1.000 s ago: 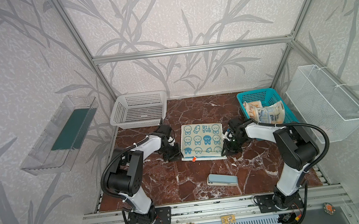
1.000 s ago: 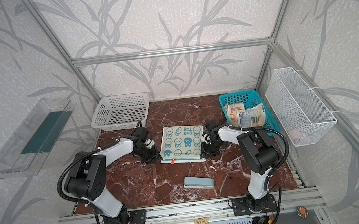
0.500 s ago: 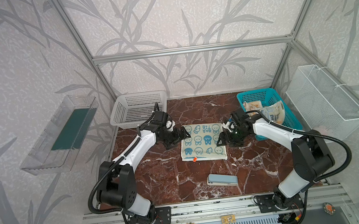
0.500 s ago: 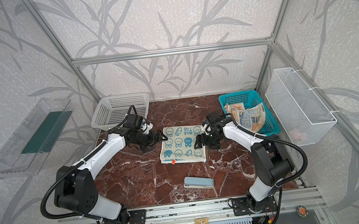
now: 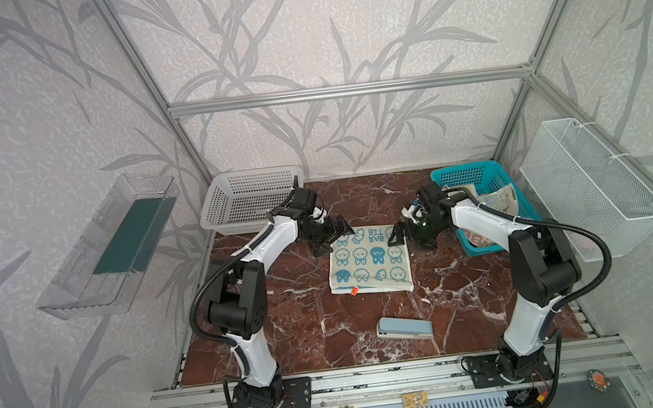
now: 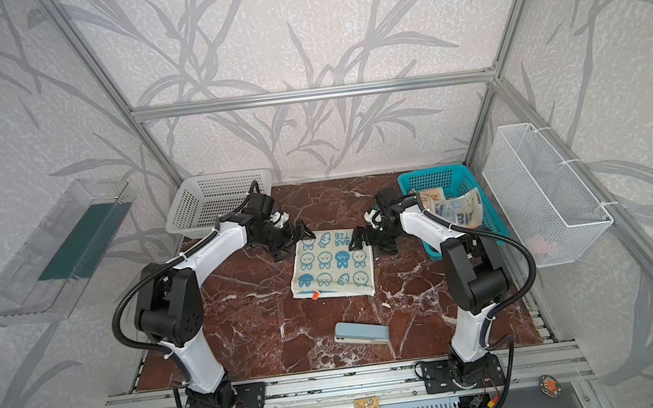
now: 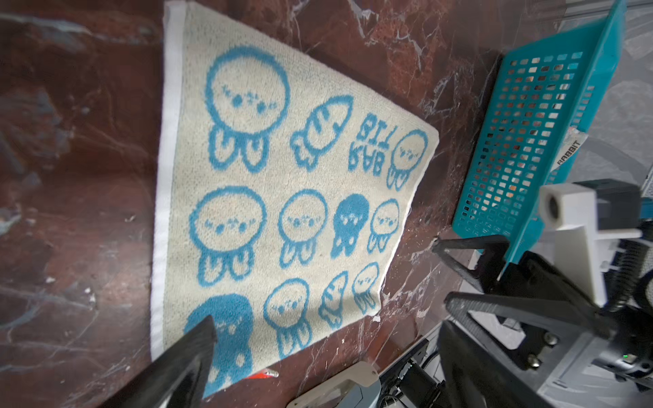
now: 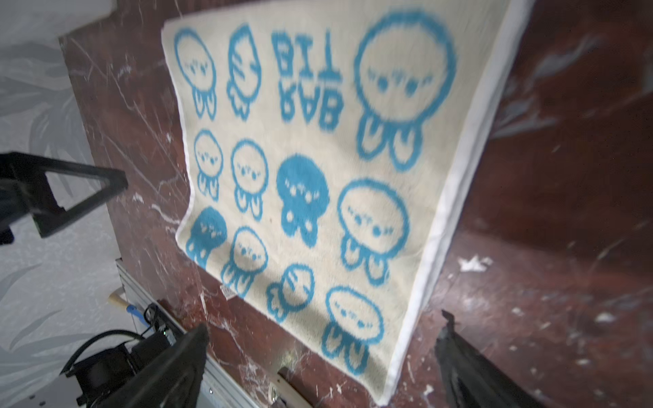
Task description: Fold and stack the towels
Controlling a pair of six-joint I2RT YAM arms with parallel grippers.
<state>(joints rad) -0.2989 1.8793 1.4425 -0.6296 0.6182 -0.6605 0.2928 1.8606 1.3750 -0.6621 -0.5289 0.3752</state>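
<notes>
Cream-and-blue towel (image 5: 369, 261), folded flat.
Left gripper (image 5: 331, 238) and right gripper (image 5: 397, 234) hang released over its far corners, presumably letting the fold settle.

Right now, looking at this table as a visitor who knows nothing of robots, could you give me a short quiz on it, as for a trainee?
1. True or false: the left hand is gripping the rabbit towel.
2. That towel's print is: A) orange, B) blue, C) green.
3. Where do the other towels lie?
Key: 1. False; it is open and holds nothing. 2. B. 3. In the teal basket.
</notes>
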